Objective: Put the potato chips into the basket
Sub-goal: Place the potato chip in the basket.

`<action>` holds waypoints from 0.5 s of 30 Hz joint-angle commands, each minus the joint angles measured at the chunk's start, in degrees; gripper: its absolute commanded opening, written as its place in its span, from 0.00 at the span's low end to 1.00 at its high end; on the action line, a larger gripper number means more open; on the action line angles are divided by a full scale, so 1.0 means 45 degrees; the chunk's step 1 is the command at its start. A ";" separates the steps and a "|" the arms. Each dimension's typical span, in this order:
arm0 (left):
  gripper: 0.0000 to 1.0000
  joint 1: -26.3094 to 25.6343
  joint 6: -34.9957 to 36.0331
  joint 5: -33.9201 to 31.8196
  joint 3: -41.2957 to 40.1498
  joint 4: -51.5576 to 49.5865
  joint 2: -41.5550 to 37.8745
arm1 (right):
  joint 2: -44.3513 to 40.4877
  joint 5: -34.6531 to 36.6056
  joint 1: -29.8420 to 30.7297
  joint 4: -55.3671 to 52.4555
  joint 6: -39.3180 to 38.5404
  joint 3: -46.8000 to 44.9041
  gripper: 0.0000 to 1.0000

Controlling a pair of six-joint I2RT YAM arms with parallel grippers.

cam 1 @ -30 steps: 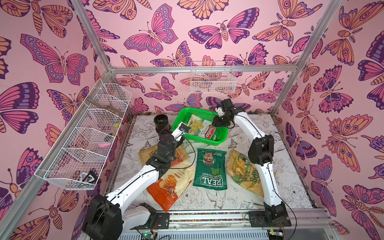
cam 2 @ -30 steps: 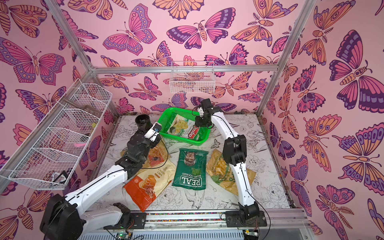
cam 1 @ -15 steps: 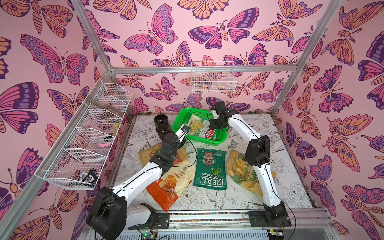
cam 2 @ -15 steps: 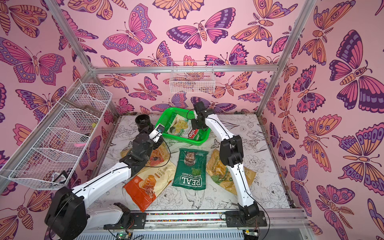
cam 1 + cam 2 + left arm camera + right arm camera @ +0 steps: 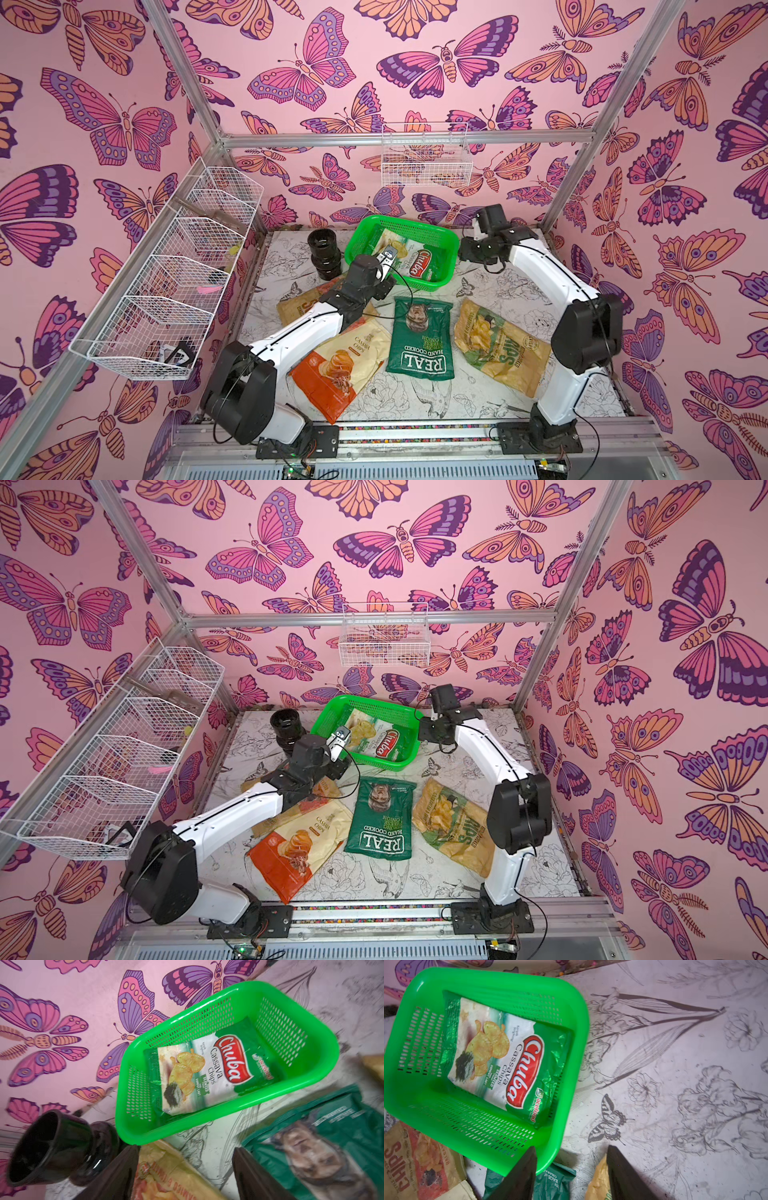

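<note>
The green basket [image 5: 452, 248] [image 5: 328, 715] [image 5: 324, 1059] [image 5: 577, 1047] stands at the back of the table with the Chuba bag [image 5: 419, 266] [image 5: 385, 742] [image 5: 209, 1072] [image 5: 508, 1059] lying inside. In front lie the dark green REAL bag [image 5: 422, 338] [image 5: 384, 818], the cream-orange Cassava Chips bag [image 5: 345, 361], the tan-green bag [image 5: 496, 347] [image 5: 597, 1182] and the tan-orange bag [image 5: 297, 303] [image 5: 166, 1174], partly under my left arm. My left gripper [image 5: 187, 1177] hangs open over that bag's corner, near the basket's front. My right gripper [image 5: 571, 1178] [image 5: 467, 251] is open and empty beside the basket's right rim.
A black cup-like object [image 5: 322, 253] [image 5: 52, 1147] stands just left of the basket. White wire baskets hang on the left wall [image 5: 178, 270] and the back wall [image 5: 424, 162]. Aluminium frame posts stand at the corners, and the arms' rail [image 5: 415, 432] runs along the front.
My right gripper has drawn back to the right, from above the basket to beside its rim. My left arm has reached further toward the basket's front. The Chuba bag has not moved.
</note>
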 commanded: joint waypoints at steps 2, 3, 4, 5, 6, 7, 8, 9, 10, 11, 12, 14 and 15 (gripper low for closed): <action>0.75 -0.0059 -0.3351 0.1870 0.1610 -0.1867 0.0407 | -0.0443 -0.0273 -0.0329 0.0230 0.0422 -0.0985 0.57; 0.74 -0.0166 -0.3674 0.1992 0.2031 -0.2254 0.0590 | -0.0633 -0.0122 -0.0337 0.0172 0.0320 -0.1070 0.57; 0.73 -0.0321 -0.4143 0.1801 0.2490 -0.2700 0.0806 | -0.0812 0.0020 -0.0370 0.0099 0.0232 -0.1110 0.57; 0.72 -0.0444 -0.4682 0.1560 0.2897 -0.3115 0.1026 | -0.0965 0.0108 -0.0405 0.0049 0.0184 -0.1149 0.57; 0.72 -0.0576 -0.5368 0.1493 0.3441 -0.3677 0.1310 | -0.1118 0.0169 -0.0440 0.0053 0.0175 -0.1197 0.57; 0.71 -0.0671 -0.5939 0.1889 0.4027 -0.4232 0.1653 | -0.1266 0.0219 -0.0528 0.0059 0.0170 -0.1263 0.58; 0.71 -0.0723 -0.6182 0.2465 0.4446 -0.4616 0.1963 | -0.1434 0.0243 -0.0598 0.0065 0.0193 -0.1307 0.58; 0.71 -0.0830 -0.6597 0.2986 0.4862 -0.5014 0.2322 | -0.1586 0.0264 -0.0695 0.0073 0.0228 -0.1403 0.58; 0.72 -0.0955 -0.7204 0.3336 0.5215 -0.5283 0.2665 | -0.1795 0.0326 -0.0787 0.0107 0.0229 -0.1535 0.58; 0.71 -0.1039 -0.7654 0.3779 0.5456 -0.5465 0.2964 | -0.1972 0.0375 -0.0871 0.0169 0.0248 -0.1685 0.58; 0.71 -0.1178 -0.8202 0.4208 0.5681 -0.5590 0.3261 | -0.2177 0.0454 -0.0969 0.0248 0.0268 -0.1867 0.58; 0.70 -0.1490 -0.9106 0.4723 0.5992 -0.5682 0.3814 | -0.2520 0.0526 -0.1177 0.0317 0.0308 -0.2181 0.58; 0.70 -0.1716 -0.9421 0.4891 0.6167 -0.5690 0.4101 | -0.2716 0.0574 -0.1281 0.0363 0.0343 -0.2339 0.58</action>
